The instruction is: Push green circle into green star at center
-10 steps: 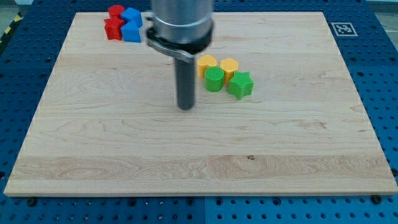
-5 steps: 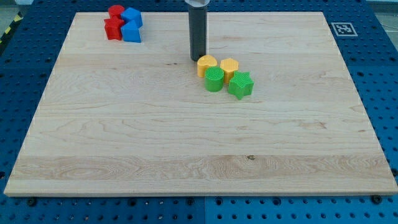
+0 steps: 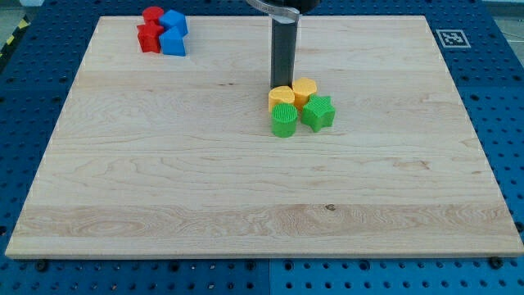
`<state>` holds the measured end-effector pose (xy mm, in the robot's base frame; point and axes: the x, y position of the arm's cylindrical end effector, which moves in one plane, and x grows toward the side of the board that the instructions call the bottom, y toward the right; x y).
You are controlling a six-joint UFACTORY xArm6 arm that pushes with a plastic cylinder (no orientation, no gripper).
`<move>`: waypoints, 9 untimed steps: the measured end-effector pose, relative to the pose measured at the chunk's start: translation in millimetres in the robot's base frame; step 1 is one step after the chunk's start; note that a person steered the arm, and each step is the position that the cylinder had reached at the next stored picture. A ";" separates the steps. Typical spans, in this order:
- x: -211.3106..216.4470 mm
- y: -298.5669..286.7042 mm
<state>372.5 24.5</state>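
Note:
The green circle (image 3: 284, 120) sits near the board's centre, just short of the green star (image 3: 318, 113) at its right. Two yellow blocks sit just above them: one (image 3: 281, 97) above the green circle, the other (image 3: 304, 88) above the star. My tip (image 3: 281, 86) is at the upper edge of the left yellow block, touching or nearly touching it. The rod rises to the view's top.
A cluster of two red blocks (image 3: 151, 33) and two blue blocks (image 3: 173, 35) sits at the board's upper left. The wooden board (image 3: 246, 188) lies on a blue perforated table. A marker tag (image 3: 451, 38) is at the upper right corner.
My tip moved from the green circle's left up and around to above the yellow blocks. The yellow blocks and green circle shifted slightly down and right; the cluster is tighter.

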 end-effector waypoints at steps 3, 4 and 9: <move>44.3 -95.9; 93.7 -88.7; 90.7 -1.2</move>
